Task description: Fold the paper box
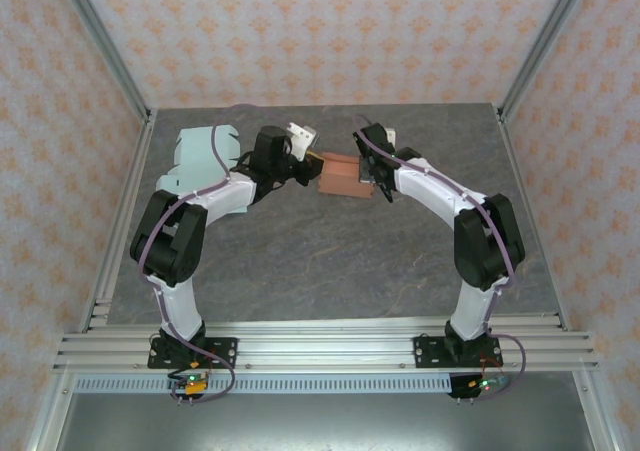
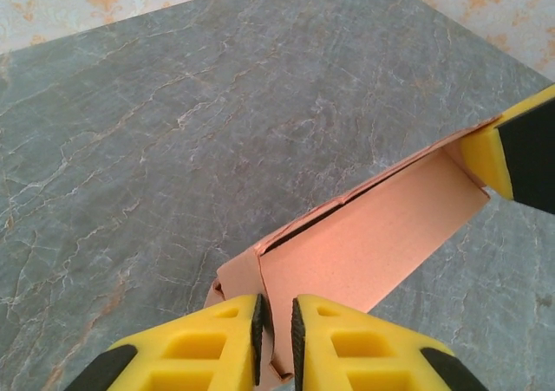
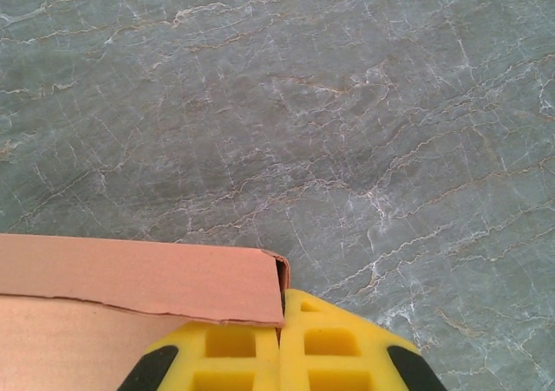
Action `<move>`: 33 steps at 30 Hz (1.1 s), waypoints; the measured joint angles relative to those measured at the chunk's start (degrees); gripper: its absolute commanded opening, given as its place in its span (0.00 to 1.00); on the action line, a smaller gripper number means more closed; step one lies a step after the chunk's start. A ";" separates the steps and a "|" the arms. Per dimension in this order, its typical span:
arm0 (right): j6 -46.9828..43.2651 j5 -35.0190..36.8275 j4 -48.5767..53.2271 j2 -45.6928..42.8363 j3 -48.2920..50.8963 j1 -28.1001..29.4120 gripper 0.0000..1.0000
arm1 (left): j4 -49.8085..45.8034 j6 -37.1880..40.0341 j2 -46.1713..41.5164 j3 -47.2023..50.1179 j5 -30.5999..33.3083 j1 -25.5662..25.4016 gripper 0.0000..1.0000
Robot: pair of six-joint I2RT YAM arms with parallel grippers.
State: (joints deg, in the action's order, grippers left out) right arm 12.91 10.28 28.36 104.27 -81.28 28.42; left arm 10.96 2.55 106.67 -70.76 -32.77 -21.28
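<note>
The paper box (image 1: 338,176) is orange-brown cardboard, partly folded, and sits at mid-table between both grippers. My left gripper (image 1: 305,168) is at its left end. In the left wrist view the yellow fingers (image 2: 276,339) are part open at a thin end wall of the box (image 2: 364,239), with a gap between the pads. My right gripper (image 1: 372,176) is at the box's right end. In the right wrist view its fingers (image 3: 280,348) are pressed together, pinching the corner edge of the box (image 3: 147,278). One right finger (image 2: 520,153) also shows at the box's far end in the left wrist view.
A pale mint sheet (image 1: 200,156) lies at the back left, beside the left arm's elbow. The grey marble tabletop (image 1: 320,261) stretches in front of the box. Metal frame posts and patterned walls enclose the table's sides and back.
</note>
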 measured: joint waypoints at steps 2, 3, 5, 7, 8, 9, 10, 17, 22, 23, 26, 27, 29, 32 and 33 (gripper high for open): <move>0.11 0.81 0.31 0.28 -0.24 0.44 0.00 | -0.57 -0.63 0.00 -0.61 0.02 0.00 0.19; 0.20 1.16 0.35 0.37 -0.35 0.57 0.00 | -0.74 -0.98 0.00 -0.87 0.04 0.00 0.19; 0.63 1.64 0.37 0.50 -0.44 0.81 0.00 | -1.27 -1.46 0.00 -1.51 0.00 -0.02 0.17; 0.90 1.73 0.39 0.66 -0.68 1.18 0.00 | -1.25 -2.14 0.00 -1.99 -0.02 -0.39 0.16; 1.07 1.77 0.39 0.79 -0.83 1.36 0.00 | -1.27 -2.54 0.02 -2.27 -0.04 -0.68 0.16; 1.18 1.79 0.44 0.90 -0.96 1.44 0.00 | -1.20 -2.84 0.02 -2.43 0.00 -1.03 0.16; 1.33 1.79 0.42 1.01 -1.07 1.53 0.00 | -1.22 -3.21 0.04 -2.54 0.02 -1.38 0.17; 1.51 1.97 0.57 1.03 -1.14 1.66 0.00 | -1.42 -3.54 0.24 -2.58 2.08 -2.69 0.53; 1.51 1.99 0.61 1.03 -1.14 1.68 0.00 | -2.40 -0.85 -0.52 -0.92 3.26 -1.36 0.46; 1.51 2.01 0.63 1.03 -1.14 1.68 0.00 | -2.91 -0.09 -0.57 -0.74 3.26 -0.96 0.43; 1.51 2.03 0.68 1.11 -1.25 1.68 0.00 | -4.37 1.70 -0.57 -0.68 3.37 0.42 0.40; 1.51 2.05 0.72 1.11 -1.25 1.68 0.00 | -4.52 2.03 -0.57 -0.68 3.41 0.76 0.41; 1.51 2.19 0.76 1.11 -1.25 1.68 0.00 | -4.68 2.49 -0.57 -0.68 3.45 1.20 0.45; 1.49 2.19 0.85 1.16 -1.36 1.68 0.00 | -4.57 3.15 -0.57 -0.55 3.45 1.14 0.47; 1.49 2.21 0.92 1.16 -1.36 1.68 0.00 | -4.57 3.56 -0.57 -0.44 3.43 1.11 0.47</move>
State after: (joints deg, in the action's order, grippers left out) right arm 14.39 12.49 29.28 105.43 -82.63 30.11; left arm 6.39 6.11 106.10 -71.20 -29.34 -20.16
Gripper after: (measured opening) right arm 0.044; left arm 0.471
